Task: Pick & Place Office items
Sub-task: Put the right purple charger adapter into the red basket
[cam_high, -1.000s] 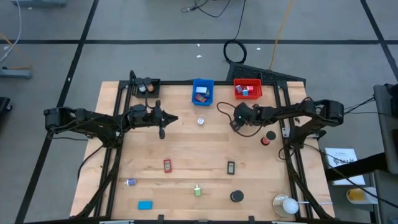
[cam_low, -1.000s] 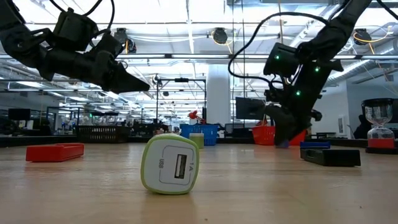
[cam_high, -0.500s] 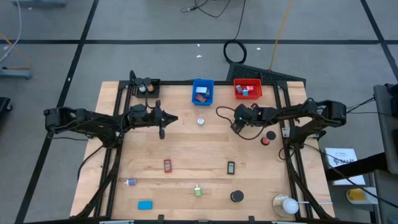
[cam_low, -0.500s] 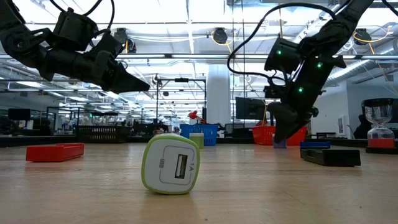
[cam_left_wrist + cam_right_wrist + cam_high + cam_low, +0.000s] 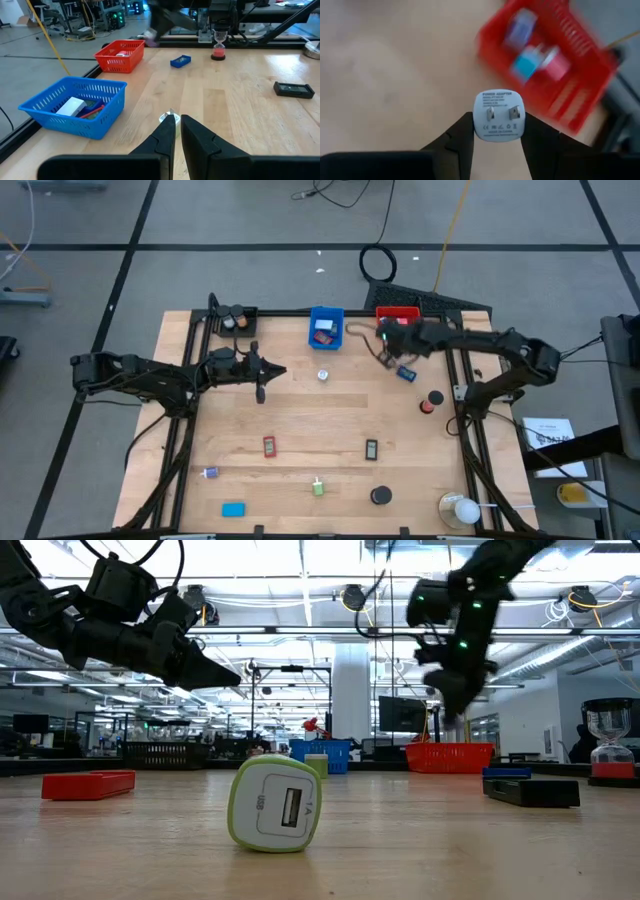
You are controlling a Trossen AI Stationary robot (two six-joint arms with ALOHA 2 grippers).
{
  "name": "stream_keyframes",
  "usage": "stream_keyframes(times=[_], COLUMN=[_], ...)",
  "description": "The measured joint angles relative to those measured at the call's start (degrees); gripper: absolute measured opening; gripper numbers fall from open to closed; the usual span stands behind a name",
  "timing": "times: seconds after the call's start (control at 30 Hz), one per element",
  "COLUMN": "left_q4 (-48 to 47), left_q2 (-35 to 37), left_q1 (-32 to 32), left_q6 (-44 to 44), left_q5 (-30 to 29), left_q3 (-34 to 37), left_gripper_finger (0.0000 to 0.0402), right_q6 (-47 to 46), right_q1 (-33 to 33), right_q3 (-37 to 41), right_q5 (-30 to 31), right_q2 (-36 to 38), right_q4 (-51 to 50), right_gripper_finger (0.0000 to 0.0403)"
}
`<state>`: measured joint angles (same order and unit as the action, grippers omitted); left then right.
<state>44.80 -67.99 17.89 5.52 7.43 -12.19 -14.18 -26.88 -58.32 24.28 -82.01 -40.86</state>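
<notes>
My right gripper (image 5: 387, 350) hangs high above the table beside the red bin (image 5: 398, 321), shut on a small white power adapter (image 5: 499, 115); the low view shows it raised (image 5: 452, 700). My left gripper (image 5: 261, 388) waits over the far left of the table, shut and holding nothing (image 5: 177, 125). A small white charger stands just beyond its fingertips. Other office items lie on the wood: a blue block (image 5: 405, 373), a red block (image 5: 268, 446), a black block (image 5: 371, 448) and a green and white charger (image 5: 273, 805). My right gripper pinches the white power adapter by its two opposite sides (image 5: 476, 116) between the two fingers, coming from above and pointing down. The adapter is lifted clear. Its pronged face (image 5: 499, 113) looks back at the wrist camera.
The blue bin (image 5: 325, 327) and black bin (image 5: 238, 321) stand along the far edge. A red hourglass (image 5: 432, 402), a black disc (image 5: 380, 496), a blue block (image 5: 233, 509) and the round white object in its clear holder (image 5: 460, 510) occupy the right and near parts.
My right gripper has risen and swung toward the far edge, from over the right middle of the table to beside the red bin. It stays shut on the adapter. The blue block that the arm covered in the high view now shows on the table.
</notes>
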Motion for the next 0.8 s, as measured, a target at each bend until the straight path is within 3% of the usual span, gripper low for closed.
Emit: stream_keyframes(times=[0.17,0.4,0.5,0.8], left_q4=[0.0,0.0,0.0,0.0], left_q2=[0.0,0.0,0.0,0.0], left_q1=[0.0,0.02,0.02,0.02], left_q6=[0.0,0.0,0.0,0.0], left_q5=[0.01,0.0,-0.01,-0.01], left_q3=[0.0,0.0,0.0,0.0], left_gripper_finger=[0.0037,0.0037,0.0037,0.0037], right_q6=[11.63,18.06,21.21,26.05], right_q1=[-7.55,-16.33,-18.3,-19.98], right_q3=[-7.9,-9.91,-9.91,-9.86], right_q5=[-0.01,1.38,4.11,3.86], right_q2=[-4.32,-11.58,-14.12,-19.47], right_q4=[-3.63,-5.51,-6.52,-6.3], right_gripper_finger=[0.0127,0.0129,0.013,0.0132])
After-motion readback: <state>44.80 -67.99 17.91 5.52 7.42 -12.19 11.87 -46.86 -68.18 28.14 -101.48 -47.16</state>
